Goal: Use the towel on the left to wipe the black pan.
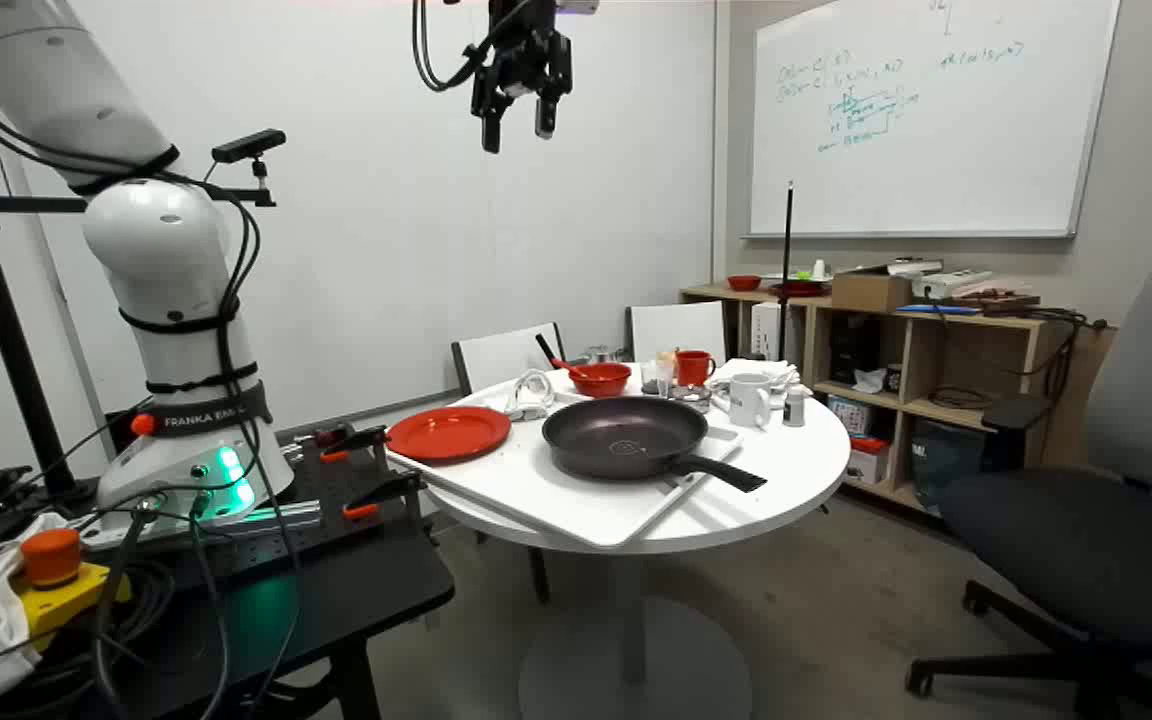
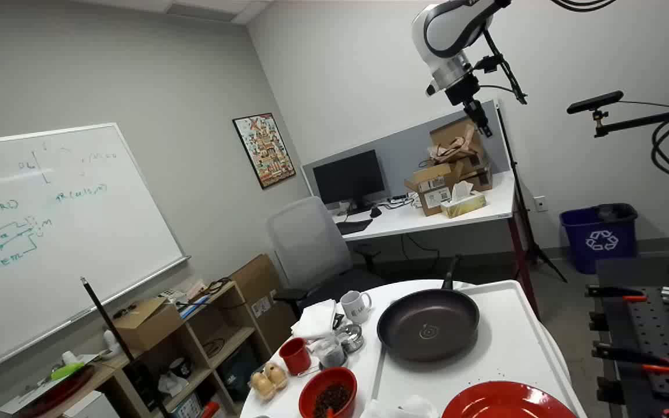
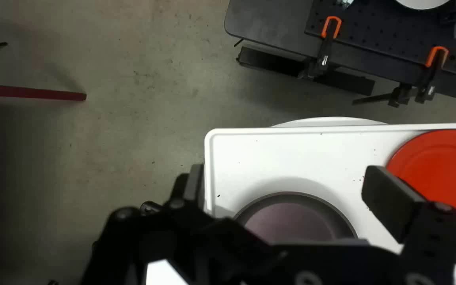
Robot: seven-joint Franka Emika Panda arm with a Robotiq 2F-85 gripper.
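The crumpled white cloth towel should be soft and light; pinch a bunched-up fold. The black claw is spread, empty.

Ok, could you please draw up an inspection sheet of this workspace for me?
Surface: round white table bearing a white tray with dark specks.
Job's things: black pan on the tray, its handle reaching past the rim; bunched white cloth, probably the towel, partly out of frame in an exterior view.
Clutter: red plate on the tray; red bowl, red mug and white mug on the table.
Hand: open, holding nothing, raised above table level.
Cables: black cables strapped along the arm.
Surroundings: whiteboard, office chair, desk, recycling bin.
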